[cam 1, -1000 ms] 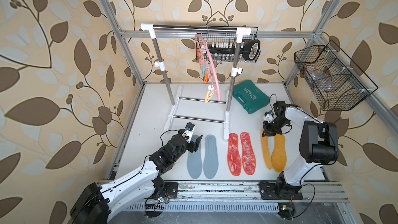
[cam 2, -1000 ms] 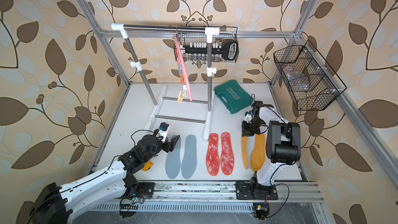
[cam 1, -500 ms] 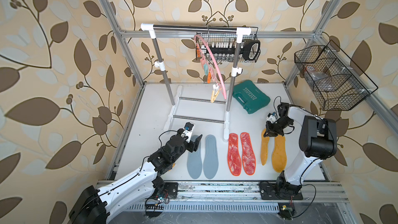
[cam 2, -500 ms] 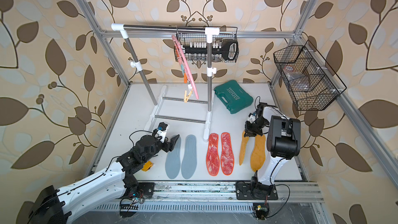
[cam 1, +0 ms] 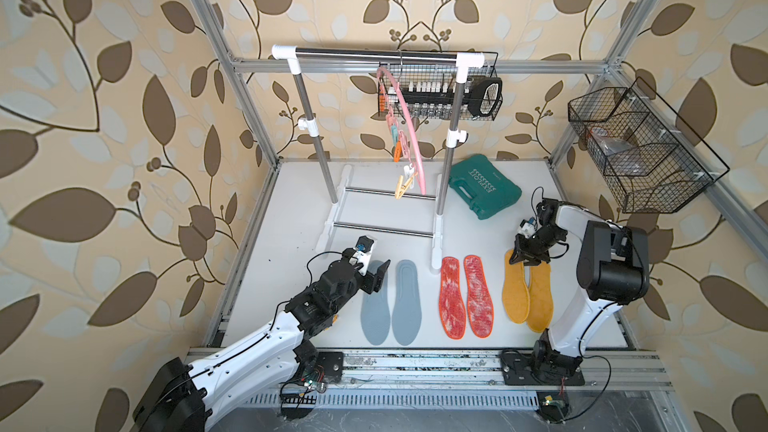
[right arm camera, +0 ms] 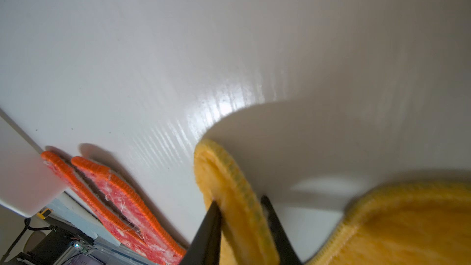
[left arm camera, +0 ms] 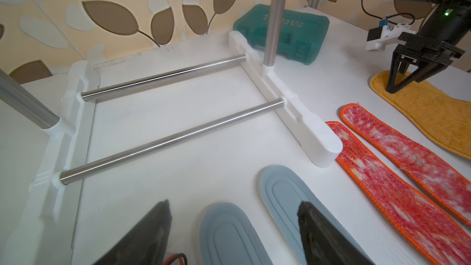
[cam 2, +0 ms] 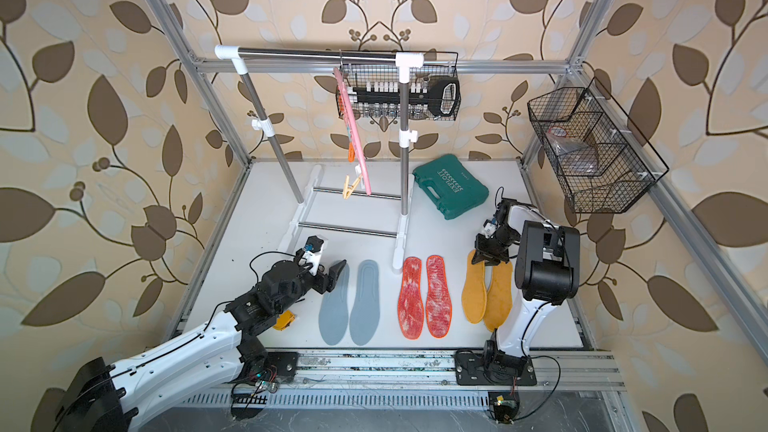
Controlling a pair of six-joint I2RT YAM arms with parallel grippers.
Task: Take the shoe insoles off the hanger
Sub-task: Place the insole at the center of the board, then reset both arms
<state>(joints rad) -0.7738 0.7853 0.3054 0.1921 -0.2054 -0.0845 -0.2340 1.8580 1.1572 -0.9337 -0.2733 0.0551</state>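
We see right gripper (cam 1: 524, 261) releasing far end of mustard insole (cam 1: 515, 297) on desk (cam 1: 299, 218); left gripper (cam 1: 376, 278), jaws apart, over blue-grey insole (cam 1: 376, 317).

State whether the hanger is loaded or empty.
Empty: the hanger has bare clips; all six insoles are down on the table.

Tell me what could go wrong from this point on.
1. The right tool straddles the raised end of a yellow insole; pulling away before it is fully clear may drag it onto the other yellow insole.
2. The open left tool hangs well above a blue-grey insole; a careless descent might nudge that pair askew.
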